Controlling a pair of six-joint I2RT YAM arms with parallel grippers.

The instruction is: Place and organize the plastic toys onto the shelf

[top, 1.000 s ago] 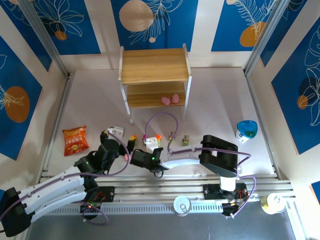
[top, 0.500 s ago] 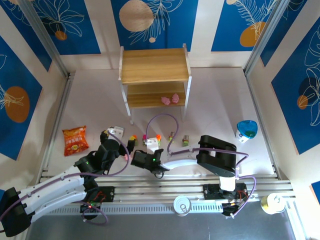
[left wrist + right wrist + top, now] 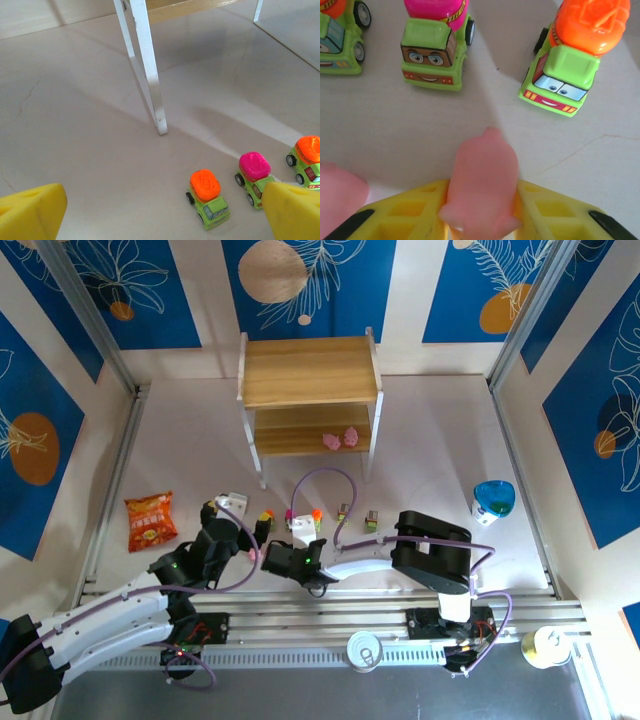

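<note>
Bright, even light falls from overhead. Ahead of the left gripper [image 3: 160,215], the shelf leg [image 3: 150,75] throws soft, pale shadows slanting right across the table [image 3: 75,125]. That gripper's yellow finger pads [image 3: 30,212] blur at the lower corners. Inside the right gripper [image 3: 481,212], the pink figure [image 3: 482,175] is out of focus. Beyond it, the magenta-topped car [image 3: 434,40] and orange-topped car [image 3: 570,65] look crisp, with a wedge of shadow between them.

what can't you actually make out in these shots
- Right wrist: sides and base of the pink figure, hidden between the yellow fingers.
- Right wrist: second pink figure, cut off by the left edge.
- Left wrist: far-right orange-topped car, cut by the right edge and a yellow finger.
- Top external: pink figures on the shelf, too small for detail.
</note>
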